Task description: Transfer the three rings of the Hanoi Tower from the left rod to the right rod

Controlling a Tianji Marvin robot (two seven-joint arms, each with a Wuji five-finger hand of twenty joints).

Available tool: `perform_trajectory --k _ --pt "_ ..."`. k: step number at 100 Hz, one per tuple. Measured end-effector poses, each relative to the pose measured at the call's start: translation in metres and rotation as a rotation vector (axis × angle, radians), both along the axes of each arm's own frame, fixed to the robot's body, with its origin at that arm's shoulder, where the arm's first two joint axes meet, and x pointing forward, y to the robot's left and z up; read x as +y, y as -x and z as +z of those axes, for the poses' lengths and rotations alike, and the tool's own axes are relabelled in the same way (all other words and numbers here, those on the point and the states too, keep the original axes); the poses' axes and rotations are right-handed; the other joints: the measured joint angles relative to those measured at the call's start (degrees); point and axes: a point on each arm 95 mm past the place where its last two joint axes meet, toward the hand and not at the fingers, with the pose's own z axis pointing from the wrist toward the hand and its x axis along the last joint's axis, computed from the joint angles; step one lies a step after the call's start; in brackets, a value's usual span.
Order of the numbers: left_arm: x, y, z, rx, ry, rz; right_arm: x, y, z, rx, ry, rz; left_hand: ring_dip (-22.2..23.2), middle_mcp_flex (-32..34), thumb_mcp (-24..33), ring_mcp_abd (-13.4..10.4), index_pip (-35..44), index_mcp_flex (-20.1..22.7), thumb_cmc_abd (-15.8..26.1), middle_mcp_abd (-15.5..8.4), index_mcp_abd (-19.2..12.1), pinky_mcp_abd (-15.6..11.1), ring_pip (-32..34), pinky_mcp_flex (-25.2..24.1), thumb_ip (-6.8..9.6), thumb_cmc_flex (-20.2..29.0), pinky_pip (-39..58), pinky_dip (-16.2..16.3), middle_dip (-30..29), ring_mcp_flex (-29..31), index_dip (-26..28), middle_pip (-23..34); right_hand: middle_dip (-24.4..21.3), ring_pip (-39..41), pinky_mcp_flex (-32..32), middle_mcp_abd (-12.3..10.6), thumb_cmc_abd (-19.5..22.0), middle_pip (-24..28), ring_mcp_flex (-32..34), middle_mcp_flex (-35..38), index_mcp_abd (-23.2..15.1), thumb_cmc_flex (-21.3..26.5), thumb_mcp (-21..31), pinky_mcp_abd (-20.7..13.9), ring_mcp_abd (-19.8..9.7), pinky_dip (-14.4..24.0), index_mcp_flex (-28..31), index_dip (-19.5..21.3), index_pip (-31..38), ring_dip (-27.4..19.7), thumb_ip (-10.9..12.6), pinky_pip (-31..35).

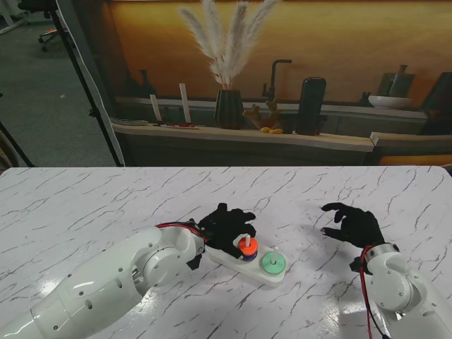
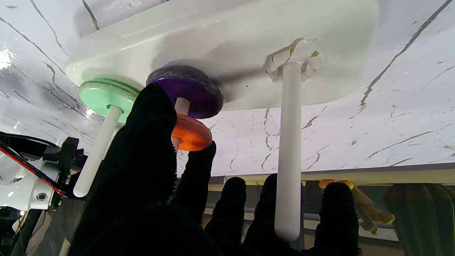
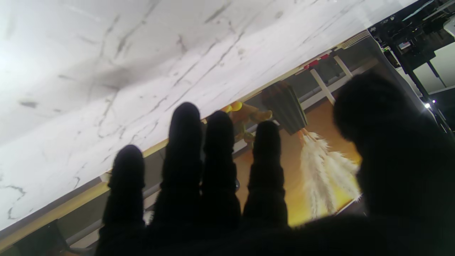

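The left hand [image 1: 227, 229], in a black glove, sits over the white base [image 1: 233, 260] of the Hanoi tower with its thumb and one finger pinched on the orange ring [image 1: 248, 246]. In the left wrist view the thumb [image 2: 151, 117] presses one side of the orange ring [image 2: 190, 133] and a fingertip [image 2: 204, 153] touches its opposite edge. The ring is threaded on the middle rod [image 2: 182, 105], held part-way up it and clear of the purple ring [image 2: 188, 89], which lies flat on the base [image 2: 227, 39] at the foot of that rod. The other fingers are spread loosely around the bare left rod [image 2: 289, 149], whose foot is wrapped in tape.

From the orange ring, the green ring [image 1: 272, 264] lies at about four o'clock in the stand view, flat on the base around the right rod [image 2: 99, 145].

The right hand [image 1: 353, 224] hovers over the marble table [image 1: 85, 205] at roughly three o'clock from the tower, well apart from it, fingers curled but separated and holding nothing. Its wrist view shows four fingers [image 3: 183, 142] side by side with gaps between them.
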Motion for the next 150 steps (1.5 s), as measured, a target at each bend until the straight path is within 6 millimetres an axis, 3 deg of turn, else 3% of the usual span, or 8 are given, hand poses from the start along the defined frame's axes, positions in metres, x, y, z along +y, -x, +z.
perform_trajectory --k 150 --pt "0.018 -0.004 0.032 0.040 0.147 0.130 0.003 -0.001 -0.001 0.004 -0.007 0.006 0.0 0.7 -1.4 0.0 1.7 0.9 1.4 0.0 0.0 0.0 0.0 0.0 0.00 1.1 0.0 -0.1 0.2 0.1 -1.0 0.3 0.0 0.0 0.0 0.0 0.5 0.0 0.0 0.0 0.0 0.0 0.0 0.0 0.0 -0.6 0.0 0.0 0.0 0.0 0.0 0.0"
